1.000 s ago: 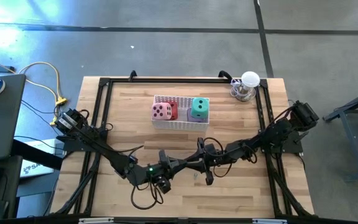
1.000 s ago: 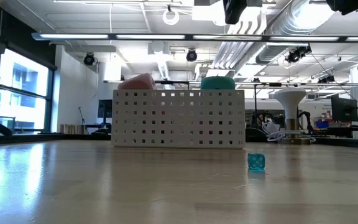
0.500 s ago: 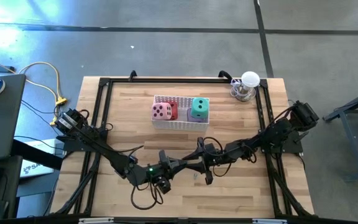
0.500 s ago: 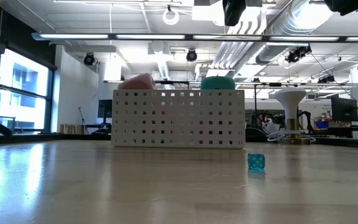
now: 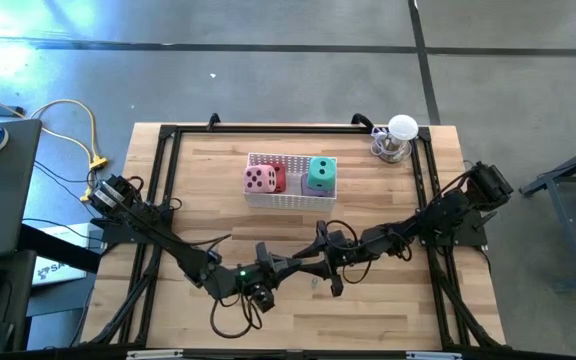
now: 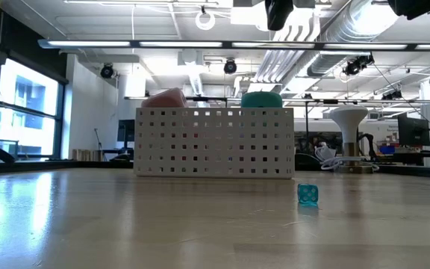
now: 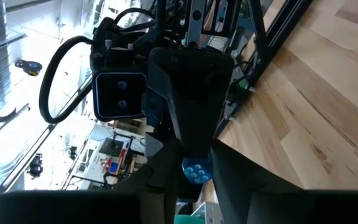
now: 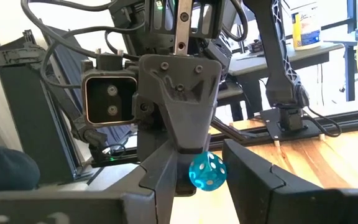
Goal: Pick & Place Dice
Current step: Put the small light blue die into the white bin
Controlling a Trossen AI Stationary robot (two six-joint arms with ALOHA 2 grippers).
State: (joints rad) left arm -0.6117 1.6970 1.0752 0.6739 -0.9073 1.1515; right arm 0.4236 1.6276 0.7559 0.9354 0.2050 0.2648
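Note:
Both grippers meet level above the table's middle. A small clear-blue die [image 7: 196, 169] hangs there, with my left gripper [image 7: 196, 179] shut on it. My right gripper [image 8: 202, 180] faces it, open, its fingers standing on either side of the same die [image 8: 207, 172]. In the white basket [image 5: 290, 201] sit the large dice: pink [image 5: 259, 180], red [image 5: 279, 177] and green [image 5: 322, 170] on purple [image 5: 310, 187]. A second small teal die [image 6: 307, 194] rests on the tabletop. My left gripper pinches the small blue die by two opposite faces [image 7: 185, 172] between its two fingers. The fingers come in level from the table's left side. The die is lifted clear, high above the tabletop.
The basket [image 6: 213, 142] stands at the far middle, pink and green dice tops showing above its rim. A white lamp-like stand [image 5: 398, 138] is at the far right corner. A black frame [image 5: 168, 135] runs along the table's edges. Bare wood lies near and left.

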